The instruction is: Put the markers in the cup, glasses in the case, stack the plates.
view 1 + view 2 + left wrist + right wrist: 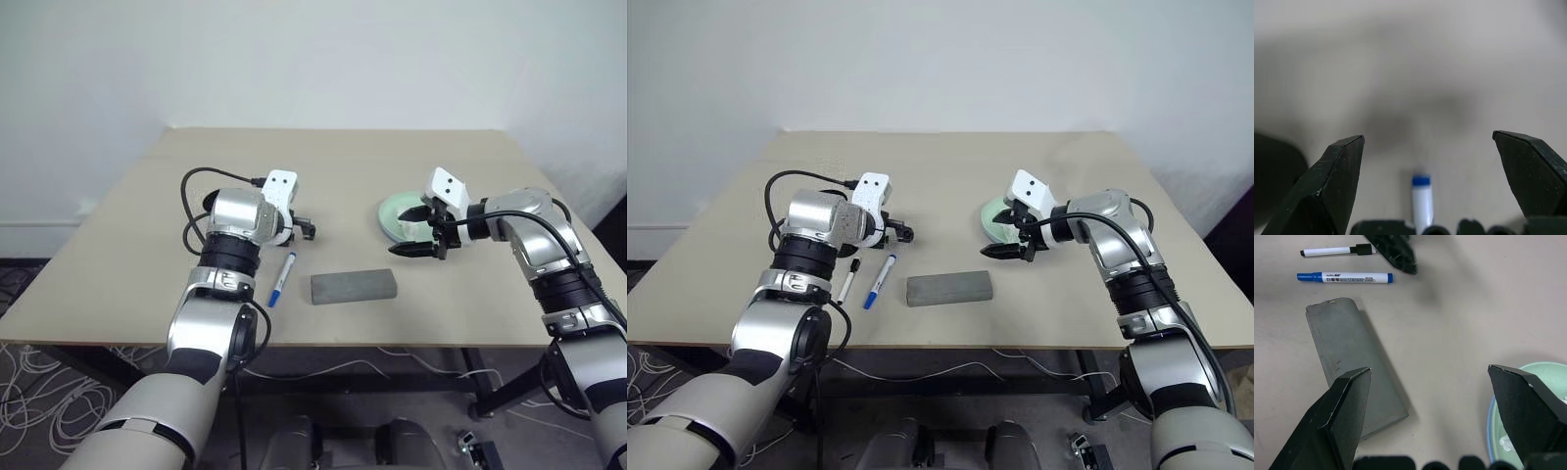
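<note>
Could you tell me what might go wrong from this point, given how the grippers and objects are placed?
1. The open left gripper hovers over the blue-capped marker, with the black-capped marker lying close beside it; closing down could nudge or roll the neighbour.
2. Both markers are round and lie flat on the table; a pinch off-centre may make them roll away.
3. The open right gripper sits by the stacked plates; a careless move could shove them.
</note>
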Robot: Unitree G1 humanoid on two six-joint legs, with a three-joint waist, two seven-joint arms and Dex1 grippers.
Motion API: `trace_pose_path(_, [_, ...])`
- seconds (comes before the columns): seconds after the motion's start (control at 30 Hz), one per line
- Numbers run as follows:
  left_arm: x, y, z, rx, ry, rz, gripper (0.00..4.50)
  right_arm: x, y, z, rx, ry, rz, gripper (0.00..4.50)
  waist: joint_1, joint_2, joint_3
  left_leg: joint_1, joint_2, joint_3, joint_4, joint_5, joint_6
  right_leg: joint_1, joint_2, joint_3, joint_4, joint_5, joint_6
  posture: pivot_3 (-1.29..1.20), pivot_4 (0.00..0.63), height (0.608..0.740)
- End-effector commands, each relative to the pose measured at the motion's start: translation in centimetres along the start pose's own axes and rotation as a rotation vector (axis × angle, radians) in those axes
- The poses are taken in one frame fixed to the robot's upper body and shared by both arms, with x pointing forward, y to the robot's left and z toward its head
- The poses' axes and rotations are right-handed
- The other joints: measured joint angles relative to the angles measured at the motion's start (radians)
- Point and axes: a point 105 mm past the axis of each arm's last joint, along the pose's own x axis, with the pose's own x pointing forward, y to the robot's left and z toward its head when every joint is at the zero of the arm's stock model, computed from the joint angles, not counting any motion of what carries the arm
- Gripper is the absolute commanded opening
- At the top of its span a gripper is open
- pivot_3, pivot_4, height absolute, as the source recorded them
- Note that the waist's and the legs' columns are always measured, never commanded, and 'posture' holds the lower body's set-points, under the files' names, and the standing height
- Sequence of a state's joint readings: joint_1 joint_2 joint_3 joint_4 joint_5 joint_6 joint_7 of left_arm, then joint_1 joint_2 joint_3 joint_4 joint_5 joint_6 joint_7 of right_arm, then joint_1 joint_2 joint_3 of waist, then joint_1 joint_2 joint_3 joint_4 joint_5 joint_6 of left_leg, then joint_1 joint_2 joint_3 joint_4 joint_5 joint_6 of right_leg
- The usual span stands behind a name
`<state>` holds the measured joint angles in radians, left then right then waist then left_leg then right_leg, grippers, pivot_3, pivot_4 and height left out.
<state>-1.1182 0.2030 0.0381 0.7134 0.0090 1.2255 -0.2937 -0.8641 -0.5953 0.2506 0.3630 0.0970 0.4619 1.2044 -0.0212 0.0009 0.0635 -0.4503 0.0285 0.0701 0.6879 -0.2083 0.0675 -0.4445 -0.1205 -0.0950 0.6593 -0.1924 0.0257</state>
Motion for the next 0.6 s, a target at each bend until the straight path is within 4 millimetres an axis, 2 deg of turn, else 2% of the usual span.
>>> trace_pose_path(0.03, [-1.1, 0.1, 1.2, 0.057, 0.033, 0.081, 4.48, -0.5, -0.5, 1.9, -0.053, -0.04, -0.017, 4.14, 0.0, 0.0, 0.0, 0.0, 0.0, 0.0, 0.0, 0.0, 0.0, 0.0, 0.0, 0.0, 0.0, 0.0, 0.0, 0.0, 0.0, 0.7])
trace_pose_path(0.13, [-0.9, 0.1, 0.6, 0.098, 0.087, 0.114, 4.48, -0.5, -0.5, 1.9, -0.053, -0.041, -0.019, 4.14, 0.0, 0.0, 0.0, 0.0, 0.0, 0.0, 0.0, 0.0, 0.0, 0.0, 0.0, 0.0, 0.0, 0.0, 0.0, 0.0, 0.0, 0.7])
trace_pose_path(0.6, [-0.3, -0.3, -1.1, 0.075, 0.173, 0.099, 4.48, -0.6, -0.5, 1.9, -0.054, -0.04, -0.021, 4.14, 0.0, -0.001, 0.001, 0.0, 0.001, -0.001, 0.0, 0.0, 0.0, 0.0, -0.001, 0.0, 0.0, 0.0, 0.0, 0.0, 0.0, 0.7])
